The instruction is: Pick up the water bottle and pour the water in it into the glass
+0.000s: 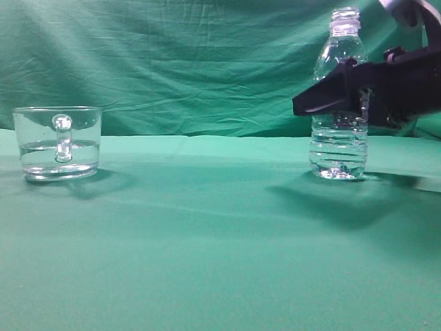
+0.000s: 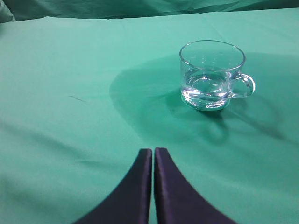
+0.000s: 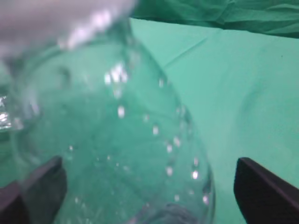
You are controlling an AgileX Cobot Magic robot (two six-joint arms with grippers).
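Observation:
The clear water bottle (image 1: 337,148) stands upright and uncapped on the green cloth at the right. My right gripper (image 1: 324,96) is open with its black fingers on either side of the bottle's middle. In the right wrist view the bottle (image 3: 117,140) fills the space between the fingers (image 3: 149,186), with a gap at the right finger and droplets on its wall. The glass (image 1: 58,141) stands at the far left, handle facing the camera, with water (image 1: 41,155) in its lower third. My left gripper (image 2: 153,151) is shut and empty, hovering short of the glass (image 2: 212,74).
A green cloth (image 1: 207,241) covers the table, and a green backdrop (image 1: 172,55) hangs behind. A wide stretch of cloth lies between the glass and the bottle.

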